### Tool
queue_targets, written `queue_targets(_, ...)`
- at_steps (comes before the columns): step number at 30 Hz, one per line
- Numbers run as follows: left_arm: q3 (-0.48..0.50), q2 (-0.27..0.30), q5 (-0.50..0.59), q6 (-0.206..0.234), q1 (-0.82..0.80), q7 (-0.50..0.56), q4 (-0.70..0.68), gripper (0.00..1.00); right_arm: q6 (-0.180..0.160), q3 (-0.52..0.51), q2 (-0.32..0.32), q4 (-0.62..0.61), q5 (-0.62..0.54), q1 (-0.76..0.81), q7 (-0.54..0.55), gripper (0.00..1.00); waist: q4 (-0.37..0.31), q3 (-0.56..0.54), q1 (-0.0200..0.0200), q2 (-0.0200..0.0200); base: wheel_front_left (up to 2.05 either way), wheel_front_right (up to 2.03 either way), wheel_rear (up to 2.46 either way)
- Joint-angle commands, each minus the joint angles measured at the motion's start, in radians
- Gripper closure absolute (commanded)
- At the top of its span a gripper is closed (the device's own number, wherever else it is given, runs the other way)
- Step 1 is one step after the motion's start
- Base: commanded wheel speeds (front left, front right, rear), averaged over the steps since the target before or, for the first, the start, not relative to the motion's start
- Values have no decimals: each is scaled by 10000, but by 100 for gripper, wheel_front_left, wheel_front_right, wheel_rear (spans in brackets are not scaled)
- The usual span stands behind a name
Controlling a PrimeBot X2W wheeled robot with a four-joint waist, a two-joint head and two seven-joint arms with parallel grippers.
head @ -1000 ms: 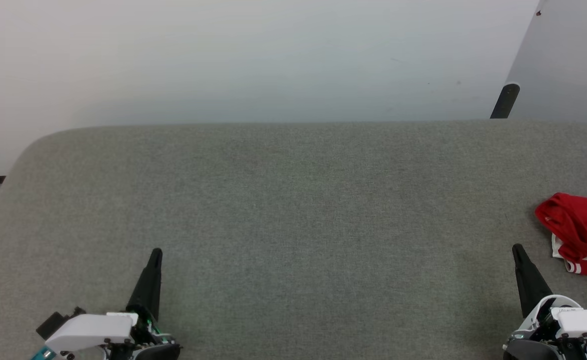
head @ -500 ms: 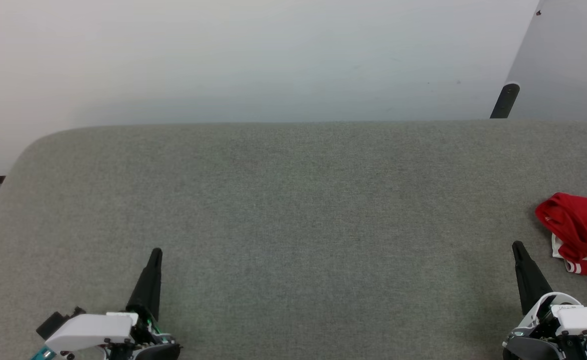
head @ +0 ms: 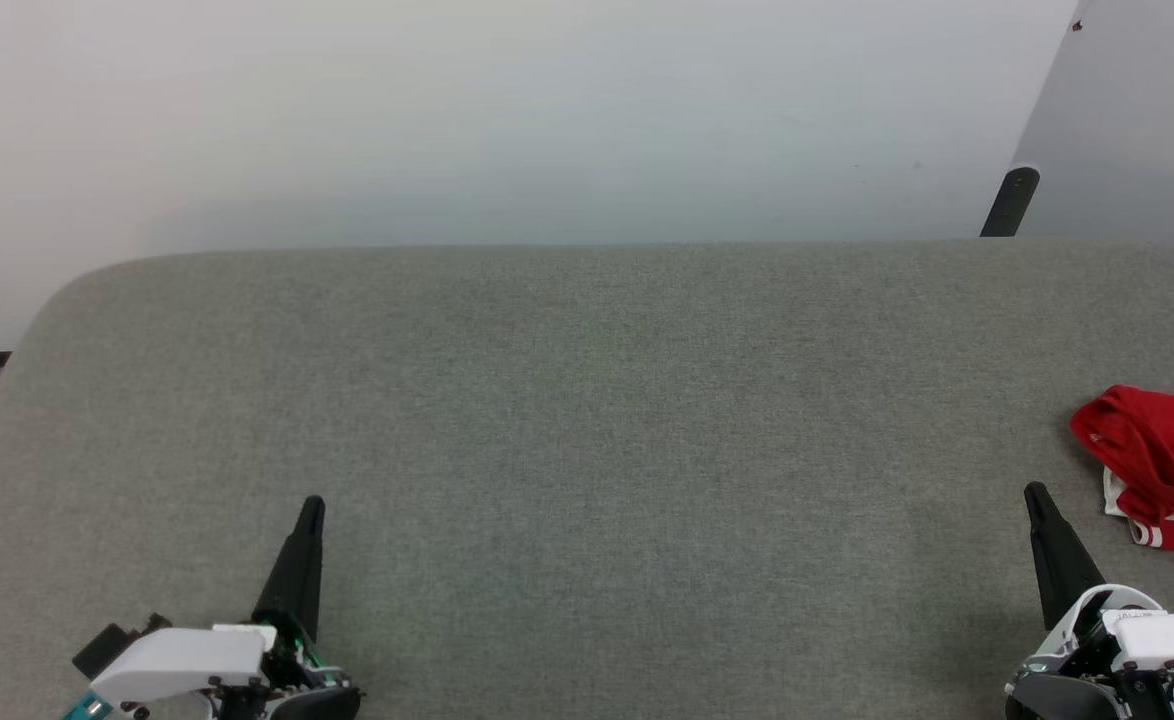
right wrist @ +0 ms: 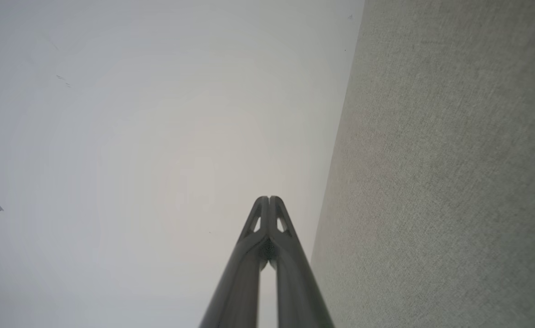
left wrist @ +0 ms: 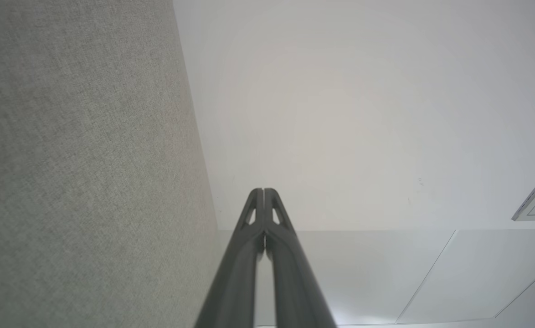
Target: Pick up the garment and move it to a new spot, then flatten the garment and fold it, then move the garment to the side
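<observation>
The left gripper [head: 312, 508] and the right gripper [head: 1034, 492] are held low over the grey table [head: 587, 400]. Each has its two dark fingers pressed together tip to tip, with nothing pinched between them (the wrist views show the closed tips plainly against the pale wall [head: 507, 120]).

The garment [head: 1162, 460] is seen as a bunched heap of red cloth with some white and a striped trim showing. It lies on the table just ahead of and to the right of the right gripper's tip, near it but apart from it. It is well away from the left gripper. Part of the heap is cut off by the picture's edge, so its full extent cannot be told.

Two stages are fitted by this scene. The shirt may be waiting at the side to be carried elsewhere, or it may be lying aside there once folded. The lumpy outline is judged closer to a heap than to a neat fold, so the step in hand is not settled.

In either case the cloth is best treated as soft and layered. Several layers are likely to be caught by one pinch, and a hem or seam would be held more surely than a loose bulge. Any reach toward it is most easily made from the right gripper's side.
</observation>
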Motion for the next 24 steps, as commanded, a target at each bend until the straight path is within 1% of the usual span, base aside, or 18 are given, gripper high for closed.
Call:
queue_targets(1,14,0,-27,-48,-107,25,10,100,4,0,24,-2,38,-25,9,100,0,0,0,0,0,0,0)
queue_targets(24,14,0,-30,-48,-106,21,8,100,4,2,24,-2,39,-24,9,100,0,0,0,0,0,0,0)
